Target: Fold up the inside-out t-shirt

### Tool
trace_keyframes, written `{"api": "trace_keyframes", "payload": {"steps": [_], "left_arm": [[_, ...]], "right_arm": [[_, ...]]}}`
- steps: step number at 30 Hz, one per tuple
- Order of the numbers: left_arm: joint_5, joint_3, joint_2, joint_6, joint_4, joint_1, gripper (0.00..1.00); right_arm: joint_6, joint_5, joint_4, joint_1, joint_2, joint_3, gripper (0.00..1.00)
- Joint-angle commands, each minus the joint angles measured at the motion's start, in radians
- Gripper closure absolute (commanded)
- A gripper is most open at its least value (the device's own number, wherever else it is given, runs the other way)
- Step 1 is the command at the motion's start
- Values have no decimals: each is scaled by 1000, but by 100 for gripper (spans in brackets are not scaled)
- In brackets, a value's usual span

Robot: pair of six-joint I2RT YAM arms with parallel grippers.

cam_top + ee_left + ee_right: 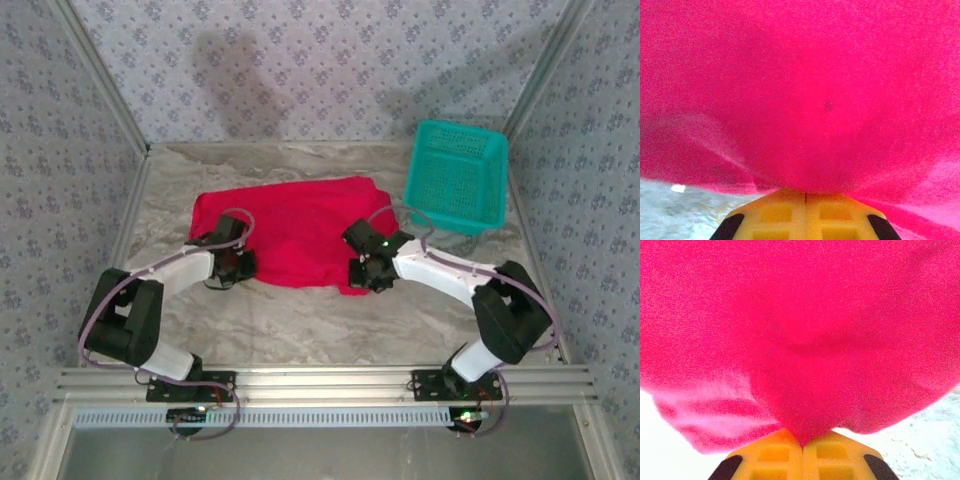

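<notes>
Red t-shirt [290, 225] spread at centre of table [300, 330], left of teal basket [455, 175]; left gripper [805, 195] pinched closed on its near-left edge; right gripper [802, 444] pinched closed on near-right edge

Robot test cell: aluminium frame rail [330, 380], patterned backdrop walls [330, 70], enclosed table [300, 325].

A teal mesh basket [457, 178] is sitting at the far right corner of the marbled grey table [300, 320], close to the patterned wall [300, 60].
</notes>
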Motion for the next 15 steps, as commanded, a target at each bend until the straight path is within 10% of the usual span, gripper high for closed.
{"api": "trace_keyframes", "payload": {"steps": [1,15], "left_arm": [[-60,79,-89,55,-124,46,100],[-116,287,-302,84,-335,-25,100]], "right_arm": [[-40,51,-191,-12,-136,91,100],[-175,-161,-260,-304,-274,313,100]]}}
